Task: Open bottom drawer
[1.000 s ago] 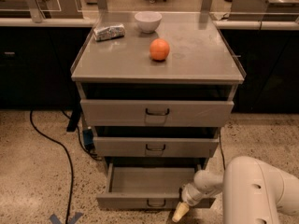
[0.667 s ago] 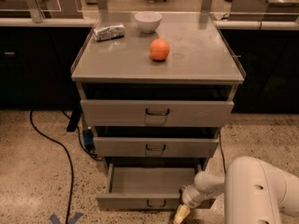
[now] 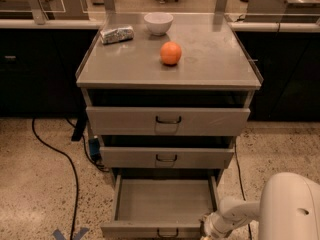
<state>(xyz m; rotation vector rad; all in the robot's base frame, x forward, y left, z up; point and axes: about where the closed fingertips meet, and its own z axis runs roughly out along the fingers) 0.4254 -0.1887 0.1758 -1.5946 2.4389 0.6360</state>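
Observation:
The bottom drawer (image 3: 165,200) of the grey metal cabinet stands pulled out, its plain grey tray bare inside. Its flat front (image 3: 135,230) with a small dark loop handle (image 3: 167,232) lies at the lower edge of the camera view. My gripper (image 3: 207,232) is at the drawer's front right corner, low at the frame's edge, on the end of my white arm (image 3: 240,211). The middle drawer (image 3: 166,157) and the top drawer (image 3: 167,120) above it are closed.
On the cabinet top (image 3: 215,54) sit an orange (image 3: 171,53), a white bowl (image 3: 158,23) and a foil packet (image 3: 117,34). A black cable (image 3: 65,159) runs over the speckled floor at the left. Dark counters stand on both sides.
My gripper and arm have shifted by the drawer's front right corner. The bottom drawer is pulled out further than before.

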